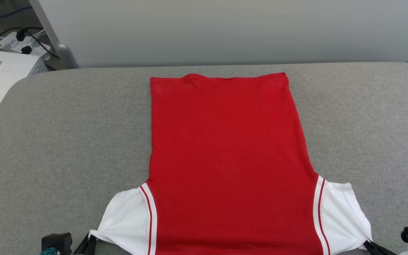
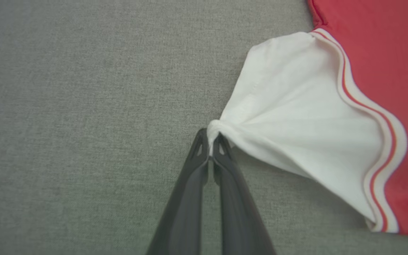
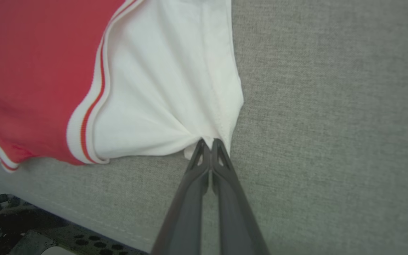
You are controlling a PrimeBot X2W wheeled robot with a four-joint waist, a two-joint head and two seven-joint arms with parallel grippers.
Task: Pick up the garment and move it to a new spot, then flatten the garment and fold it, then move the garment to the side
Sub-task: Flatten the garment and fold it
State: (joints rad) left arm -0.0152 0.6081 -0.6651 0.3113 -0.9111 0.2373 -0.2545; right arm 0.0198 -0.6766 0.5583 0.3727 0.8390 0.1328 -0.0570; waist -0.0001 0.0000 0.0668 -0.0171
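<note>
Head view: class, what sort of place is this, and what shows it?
Probably a robotics lab or workshop: a grey cloth-covered worktable, a power strip on the floor, and a plain pale partition behind.

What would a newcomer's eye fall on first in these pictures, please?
The red garment, spread plain side up along the middle of the grey table. Next, its white sleeves at the near edge, each pinched at the tip: the left end effector holds one, the right end effector the other.
</note>
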